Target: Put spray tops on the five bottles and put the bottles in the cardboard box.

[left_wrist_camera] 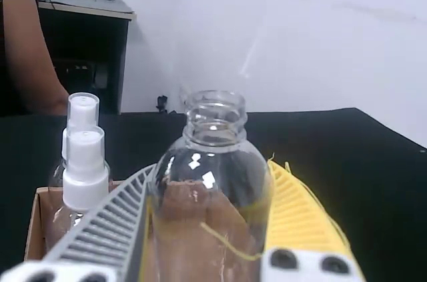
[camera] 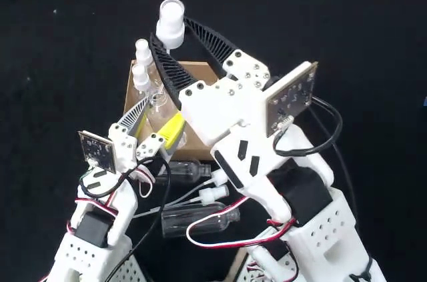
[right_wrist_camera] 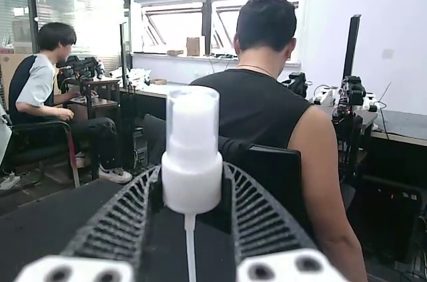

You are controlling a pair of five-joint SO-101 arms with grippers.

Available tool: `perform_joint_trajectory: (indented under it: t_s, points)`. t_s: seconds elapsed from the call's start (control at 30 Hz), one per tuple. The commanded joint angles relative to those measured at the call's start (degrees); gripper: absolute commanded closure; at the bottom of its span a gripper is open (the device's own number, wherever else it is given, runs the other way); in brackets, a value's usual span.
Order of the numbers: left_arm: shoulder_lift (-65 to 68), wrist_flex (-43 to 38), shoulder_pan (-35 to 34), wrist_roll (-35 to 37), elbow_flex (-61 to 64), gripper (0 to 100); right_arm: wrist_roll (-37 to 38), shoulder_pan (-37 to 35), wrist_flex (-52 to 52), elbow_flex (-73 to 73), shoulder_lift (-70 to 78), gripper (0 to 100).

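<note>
My left gripper [camera: 155,119] is shut on an upright clear bottle [left_wrist_camera: 208,195] with an open neck, held over the cardboard box [camera: 193,75]; its grey and yellow fingers [left_wrist_camera: 293,215] press the bottle's sides. My right gripper [camera: 175,37] is shut on a white spray top [camera: 170,22], raised above and behind the box; the same spray top [right_wrist_camera: 192,155] stands upright between its black ribbed fingers [right_wrist_camera: 257,212], tube hanging down. Two capped bottles [camera: 141,65] stand in the box, and those capped bottles [left_wrist_camera: 83,155] appear beside the held one.
Two clear uncapped bottles [camera: 200,219] lie on the black table near the arm bases, with two loose spray tops beside them. Red and black cables loop around both arms there. The table is open to the right of the box.
</note>
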Motion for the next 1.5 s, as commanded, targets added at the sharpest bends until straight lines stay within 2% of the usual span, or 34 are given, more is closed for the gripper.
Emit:
perform_joint_trajectory:
  t_s: [0.0,0.1,0.37,0.67,0.8,1.0,1.33,1.47]
  points:
    - [-1.1,0.0,0.7,0.2,0.9,97,4.1,-0.9,-0.2,-0.7,0.3,98.7]
    - [-1.1,-2.6,0.1,-0.3,0.9,97,7.2,-1.1,0.4,-1.5,3.8,98.7]
    - [-1.1,-4.0,0.7,0.1,0.9,97,7.1,-1.1,0.5,-3.2,8.9,98.7]
    - [-1.1,-4.8,0.6,0.1,0.9,97,6.9,-1.2,0.6,-1.9,-2.8,98.8]
    - [-1.1,-9.8,0.2,-0.3,0.9,97,-0.4,-1.1,-0.8,-1.5,-5.3,98.8]
    - [-1.1,-5.2,0.7,0.1,0.9,97,-2.9,-1.1,-0.9,-1.0,-4.4,98.7]
    - [-1.1,-4.9,0.7,0.1,0.9,97,-2.8,-0.9,-3.2,-0.8,2.9,98.7]
    - [-1.1,-4.9,0.7,0.1,0.9,97,1.2,-1.1,-3.2,-0.8,4.6,98.7]
